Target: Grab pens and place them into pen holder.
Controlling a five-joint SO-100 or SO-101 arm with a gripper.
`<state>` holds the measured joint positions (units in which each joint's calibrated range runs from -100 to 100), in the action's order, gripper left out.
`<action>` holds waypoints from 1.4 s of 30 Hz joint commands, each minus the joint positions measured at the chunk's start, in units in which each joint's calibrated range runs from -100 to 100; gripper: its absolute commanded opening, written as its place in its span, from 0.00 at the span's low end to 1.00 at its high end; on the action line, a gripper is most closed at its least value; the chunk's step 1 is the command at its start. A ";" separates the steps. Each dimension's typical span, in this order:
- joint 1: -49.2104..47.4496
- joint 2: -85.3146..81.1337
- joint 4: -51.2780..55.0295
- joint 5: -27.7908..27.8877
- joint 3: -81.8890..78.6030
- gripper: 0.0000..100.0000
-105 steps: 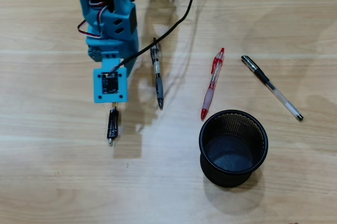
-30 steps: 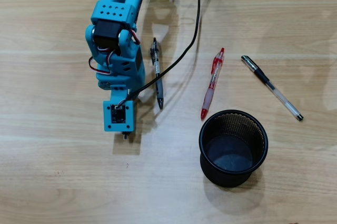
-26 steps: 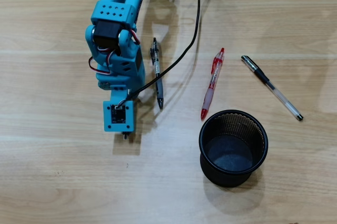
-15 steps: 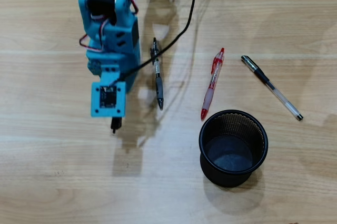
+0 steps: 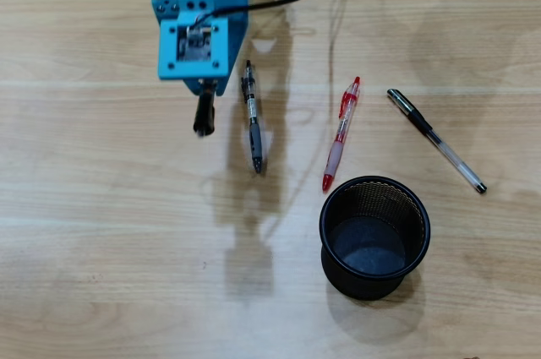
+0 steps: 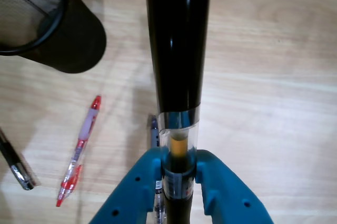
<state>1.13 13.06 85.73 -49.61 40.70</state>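
**End effector pinching black pen above table**

The blue plastic end effector (image 6: 179, 174) has its two fingers pressed against a glossy black pen (image 6: 177, 50), gripping it at a clear section where a yellow insert shows. In the overhead view the held pen (image 5: 203, 116) projects from under the arm, clear of its shadow on the pale wood-grain table (image 5: 101, 249). Three pens lie flat on the table: a clear one with a grey rubber sleeve (image 5: 252, 118) just beside the arm, a red one (image 5: 340, 135) with a translucent grip, and a clear one with a black cap (image 5: 435, 140). The pen holder (image 5: 374, 236), a round black wire-mesh cup with a solid rim, stands upright near the red pen's tip.
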 commanded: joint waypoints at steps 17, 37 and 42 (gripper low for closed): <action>-19.06 -3.44 -39.28 -3.35 0.44 0.02; -21.60 17.64 -55.38 -6.14 0.44 0.02; -21.42 23.02 -60.89 -6.19 0.44 0.02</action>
<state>-20.88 34.27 28.89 -55.53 40.61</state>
